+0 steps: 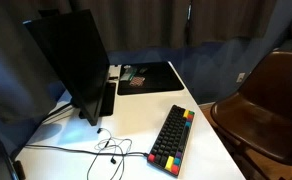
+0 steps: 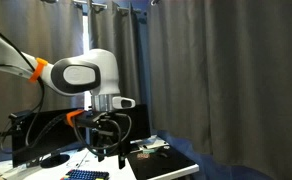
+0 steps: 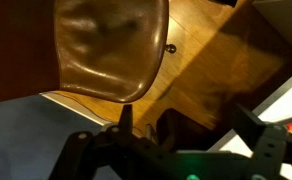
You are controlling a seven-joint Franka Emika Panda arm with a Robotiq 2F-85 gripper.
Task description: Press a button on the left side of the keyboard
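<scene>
White surface (image 1: 136, 120) carries a monitor (image 1: 71, 60), a black mouse mat (image 1: 151, 75) and, near its front edge beside loose cables (image 1: 106, 150), the keyboard (image 1: 172, 137). Arm (image 2: 81, 75) hangs above the floor, jaws spread and empty.

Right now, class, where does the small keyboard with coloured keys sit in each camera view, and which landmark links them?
Exterior view: the keyboard lies lower centre, slanted on the white table.
Exterior view: the keyboard is a thin strip at the bottom edge, left of centre.
Wrist view: partly in it, at the right edge.
Shared landmark: the white table, its corner at the wrist view's right edge.
</scene>
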